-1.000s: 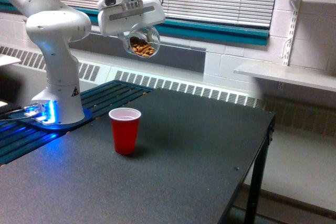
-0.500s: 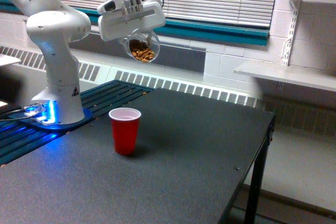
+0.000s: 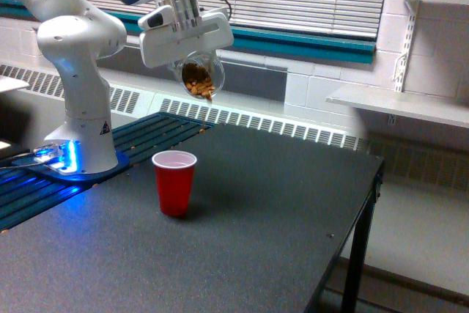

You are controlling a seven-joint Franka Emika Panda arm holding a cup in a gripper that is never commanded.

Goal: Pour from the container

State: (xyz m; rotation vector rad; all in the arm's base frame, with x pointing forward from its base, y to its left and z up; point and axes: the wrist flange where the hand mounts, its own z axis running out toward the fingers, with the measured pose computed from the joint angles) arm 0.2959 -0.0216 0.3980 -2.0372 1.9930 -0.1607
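My gripper [image 3: 196, 60] is clamped on the small clear round-bodied container [image 3: 199, 78] of brown almonds [image 3: 197, 82], which hangs just under my white hand, high over the far left part of the dark speckled table [image 3: 278, 210]. The container is tipped well over, its mouth turned down and toward the exterior view's right, and the almonds have slid to the lower lip; one seems to sit right at the edge.

What matters now is where the red plastic cup [image 3: 174, 182] stands: upright on the table, well below the container and a little to the exterior view's left of its mouth, also nearer the camera, I judge. As things lie, a nut leaving the lip could drop beyond the cup's open rim, so I would bring the mouth over it before tipping further.
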